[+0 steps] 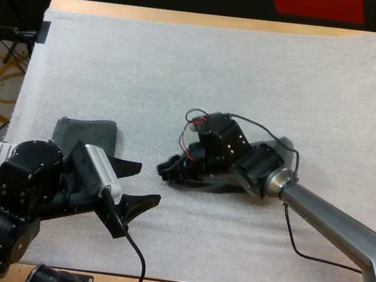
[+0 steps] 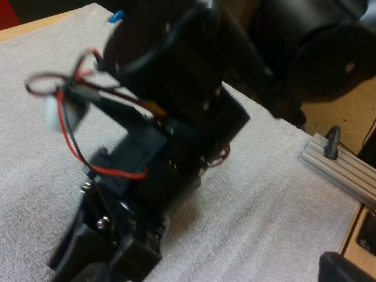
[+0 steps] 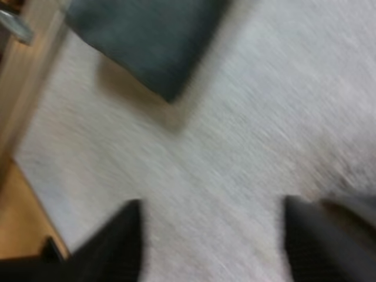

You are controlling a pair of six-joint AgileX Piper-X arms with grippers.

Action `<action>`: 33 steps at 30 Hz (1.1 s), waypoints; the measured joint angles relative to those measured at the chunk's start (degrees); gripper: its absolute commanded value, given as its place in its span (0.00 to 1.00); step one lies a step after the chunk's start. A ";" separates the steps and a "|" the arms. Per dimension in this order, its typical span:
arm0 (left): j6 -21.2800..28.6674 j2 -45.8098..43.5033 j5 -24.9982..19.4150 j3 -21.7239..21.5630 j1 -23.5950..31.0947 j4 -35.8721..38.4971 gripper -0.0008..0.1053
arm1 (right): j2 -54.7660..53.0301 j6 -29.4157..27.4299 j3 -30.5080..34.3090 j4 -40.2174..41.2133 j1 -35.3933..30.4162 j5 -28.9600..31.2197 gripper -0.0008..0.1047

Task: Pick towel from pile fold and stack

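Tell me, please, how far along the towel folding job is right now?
Done: one folded towel lies flat on the mat. In hand: nothing; the left gripper and right gripper are open. Left: any further towel would need folding and stacking on it.

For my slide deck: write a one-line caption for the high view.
Left gripper open near the folded towel, right gripper open and low near the middle of the white mat.
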 measured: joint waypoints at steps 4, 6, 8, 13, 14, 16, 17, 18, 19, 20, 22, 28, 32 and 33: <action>0.00 0.00 0.00 0.00 0.00 0.00 0.64 | -0.41 -0.37 -3.06 3.67 0.00 1.47 0.66; 0.60 0.00 0.00 0.00 0.00 0.00 0.64 | -1.22 -2.02 -3.67 7.18 0.00 4.34 0.66; 2.76 0.00 -0.94 0.00 0.00 0.04 0.64 | -2.17 -3.33 -3.68 11.57 0.00 7.83 0.66; 6.81 0.00 -8.52 0.56 0.00 0.99 0.64 | -4.51 -5.82 -3.74 21.93 -1.31 16.36 0.66; 7.12 0.00 -9.16 1.05 0.00 0.99 0.64 | -4.79 -5.95 -3.78 23.42 -2.12 17.67 0.66; 7.40 0.00 -9.66 2.10 0.00 0.99 0.64 | -4.95 -6.03 -3.68 25.44 -4.47 18.92 0.66; 7.41 0.00 -9.80 2.70 0.00 1.10 0.64 | -4.94 -6.03 -3.46 25.94 -5.95 19.12 0.66; 7.41 0.00 -9.87 3.28 0.00 1.32 0.64 | -4.94 -6.03 -3.05 26.29 -7.39 19.30 0.66; 7.47 0.00 -9.85 3.85 0.00 1.34 0.64 | -4.94 -6.03 -2.31 26.52 -8.78 19.42 0.66; 7.53 0.00 -9.85 4.36 0.00 1.35 0.64 | -4.94 -6.03 -1.51 26.76 -10.31 19.49 0.66; 7.53 0.00 -9.93 5.21 0.00 1.35 0.64 | -4.94 -6.03 0.58 27.23 -13.15 19.56 0.66; 7.66 0.21 -10.23 6.31 0.00 1.26 0.64 | -4.83 -6.03 9.76 27.39 -18.25 19.05 0.66; 7.67 2.03 -10.80 6.53 0.00 1.35 0.64 | -5.18 -5.93 16.40 24.42 -19.81 17.91 0.66; 7.67 2.64 -10.88 6.53 0.00 1.35 0.64 | -5.44 -5.67 17.68 23.26 -20.05 17.57 0.66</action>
